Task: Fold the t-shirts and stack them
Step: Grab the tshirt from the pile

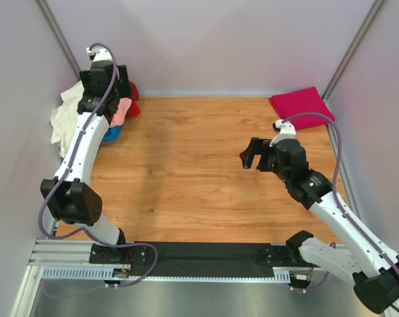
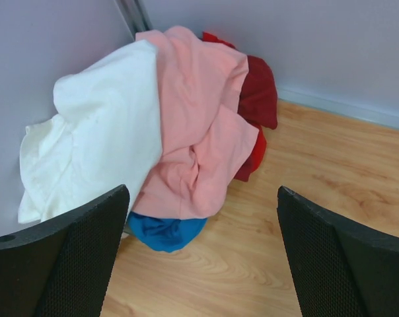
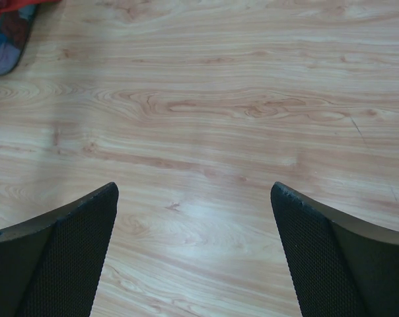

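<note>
A heap of unfolded t-shirts lies in the far left corner: cream-white (image 2: 100, 132), salmon-pink (image 2: 199, 125), red (image 2: 259, 92) and blue (image 2: 163, 231) at the bottom. In the top view the heap shows as cream-white (image 1: 64, 115), salmon-pink (image 1: 123, 109) and red (image 1: 133, 91) cloth, partly hidden by my left arm. A folded magenta t-shirt (image 1: 301, 107) lies at the far right. My left gripper (image 2: 203, 264) is open and empty, above the heap's near edge. My right gripper (image 3: 194, 257) is open and empty over bare wood, right of centre (image 1: 251, 157).
The wooden table (image 1: 186, 172) is enclosed by grey walls on the left, back and right. A black rail (image 1: 206, 254) with the arm bases runs along the near edge. The heap's edge shows in the right wrist view's top left corner (image 3: 4, 39).
</note>
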